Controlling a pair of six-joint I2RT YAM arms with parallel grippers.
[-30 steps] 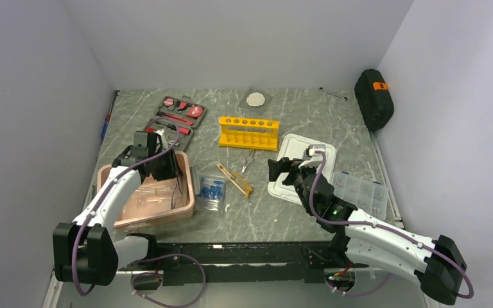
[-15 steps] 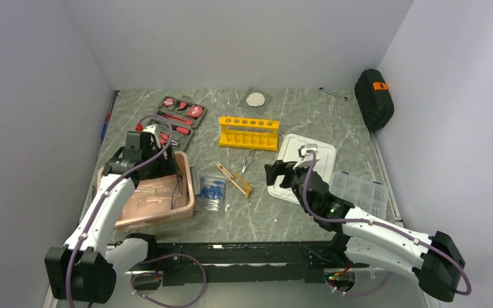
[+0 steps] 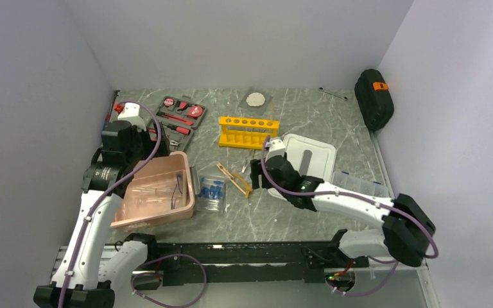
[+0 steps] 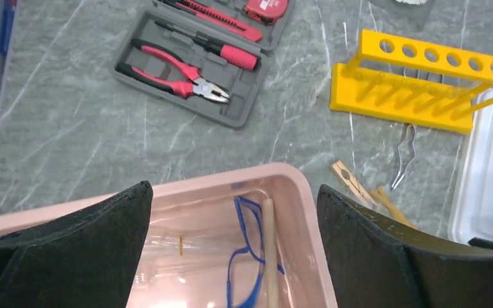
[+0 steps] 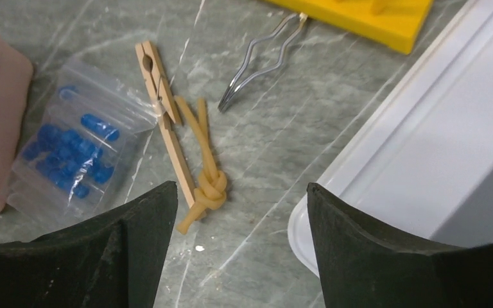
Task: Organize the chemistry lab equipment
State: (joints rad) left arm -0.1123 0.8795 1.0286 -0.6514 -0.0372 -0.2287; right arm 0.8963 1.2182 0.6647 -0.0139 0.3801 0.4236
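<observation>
The sorting is part done: the blue-framed safety glasses [image 4: 250, 256] already lie in the pink tray [image 4: 305, 205] by the left edge of the counter [image 3: 295, 218], with a tan wooden stick [image 4: 268, 244] beside them that may be one of the clamps. The left gripper [image 4: 232, 189] hangs above that tray with its jaws spread fully wide, released, holding and touching nothing. The step in hand looks to be the right arm's pickup. The right gripper [image 5: 239, 189] hovers over the middle of the counter, its jaws parted wide and empty. Under them lies the tan wooden clamp [image 5: 167, 122], which touches a knotted tan cord [image 5: 208, 186]. The clear bag of blue-capped tubes [image 5: 70, 154] lies just beside the clamp, between it and the tray. The yellow test-tube rack [image 4: 417, 90] stands farther back, toward the far edge, with metal tweezers [image 5: 257, 61] in front of it and a white lid [image 5: 436, 160] to the right. The next move probably calls for lowering the right jaws astride the clamp's narrow width and closing without dragging in the cord or the bag's corner. The clamp lies flat, so the tips must come right down to the counter.
</observation>
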